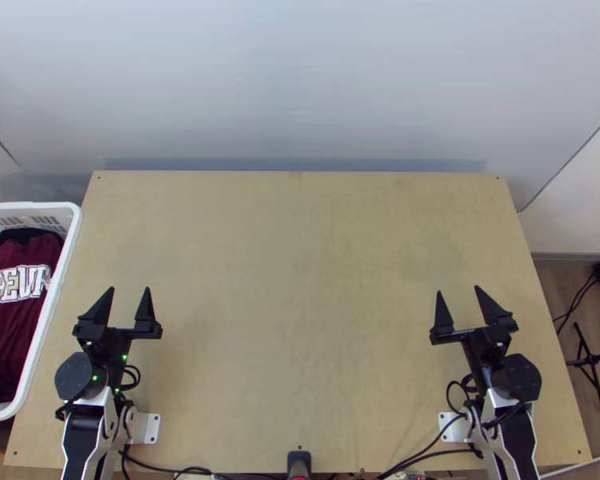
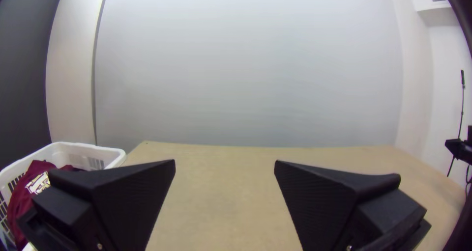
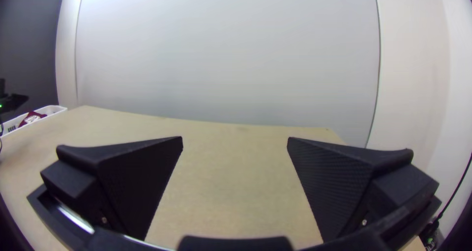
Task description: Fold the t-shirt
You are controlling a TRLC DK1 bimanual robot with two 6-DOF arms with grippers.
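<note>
- We see the shirt, maroon with pale lettering, lying bunched in the white basket at the left edge of the desk.
- We also see dark cloth at the basket's far end; we cannot tell whether it belongs to the shirt.
- We find our left pincer near the desk's left edge, closer to the near left corner than the far one, its fingers spread with nothing between them.
- We find our right pincer near the right edge, toward the near right corner, likewise spread and holding nothing.
- We have both pincers pointing toward the far edge, well apart from each other.
</note>
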